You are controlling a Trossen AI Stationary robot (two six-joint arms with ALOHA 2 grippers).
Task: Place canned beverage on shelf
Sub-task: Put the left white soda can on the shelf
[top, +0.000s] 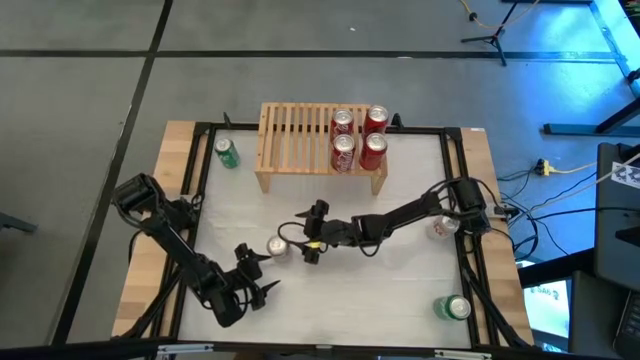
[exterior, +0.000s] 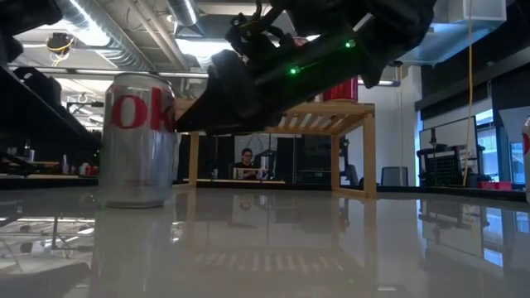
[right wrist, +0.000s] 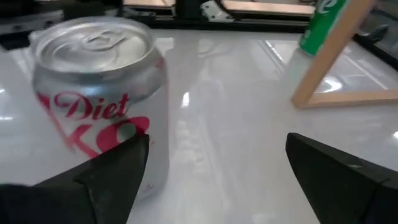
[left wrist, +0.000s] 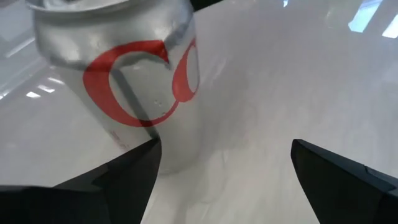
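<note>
Your silver can [right wrist: 99, 93], marked "Diet", stands just beside the wide-open right gripper [top: 312, 232]; the left gripper [top: 255, 275], also spread, waits near.

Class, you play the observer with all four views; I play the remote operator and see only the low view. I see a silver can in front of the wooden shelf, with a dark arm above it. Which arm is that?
Observer: The right arm. Its end effector is open and faces the silver can.
Operator: Where is the other arm?
Observer: The left end effector, also open, sits just beside the can, nearer the table's front edge.
Operator: Is there room on the shelf?
Observer: The shelf carries four red cans at its right end; its left slats are bare.
</note>
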